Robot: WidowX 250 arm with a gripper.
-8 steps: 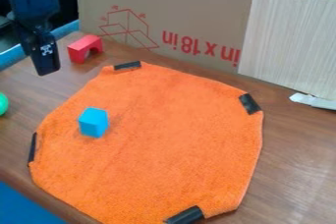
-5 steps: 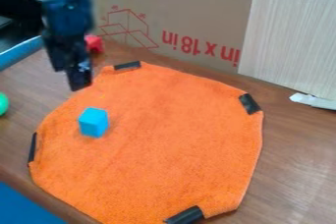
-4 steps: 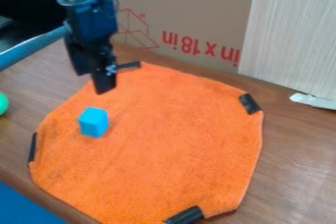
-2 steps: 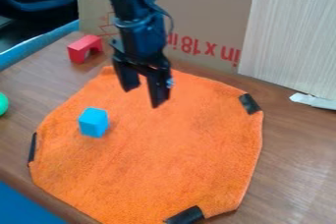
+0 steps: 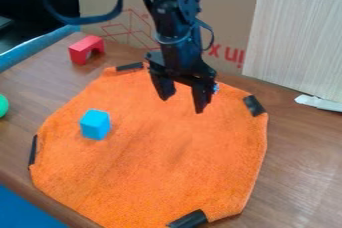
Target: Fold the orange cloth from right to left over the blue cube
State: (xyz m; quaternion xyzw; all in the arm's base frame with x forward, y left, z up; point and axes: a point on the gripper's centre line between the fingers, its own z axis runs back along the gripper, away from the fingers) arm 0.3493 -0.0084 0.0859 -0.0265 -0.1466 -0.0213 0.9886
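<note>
We see the tool (image 5: 182,105), its fingers spread wide, above the fuzzy orange cloth (image 5: 160,157), where a smooth blue block (image 5: 95,124) sits.

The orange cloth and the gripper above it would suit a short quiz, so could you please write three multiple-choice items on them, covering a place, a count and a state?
1. Where is the blue cube relative to the orange cloth?
A. Beneath it
B. On top of it
C. Off to one side

2. How many black strips show along the cloth's edge?
A. Four
B. Two
C. Seven

3. How is the gripper?
A. Shut, empty
B. Shut on the cube
C. Open, empty

1 B: the cube sits within the cloth's outline.
2 A: one shows at each of four places.
3 C: its fingers stand apart with nothing between them.
</note>
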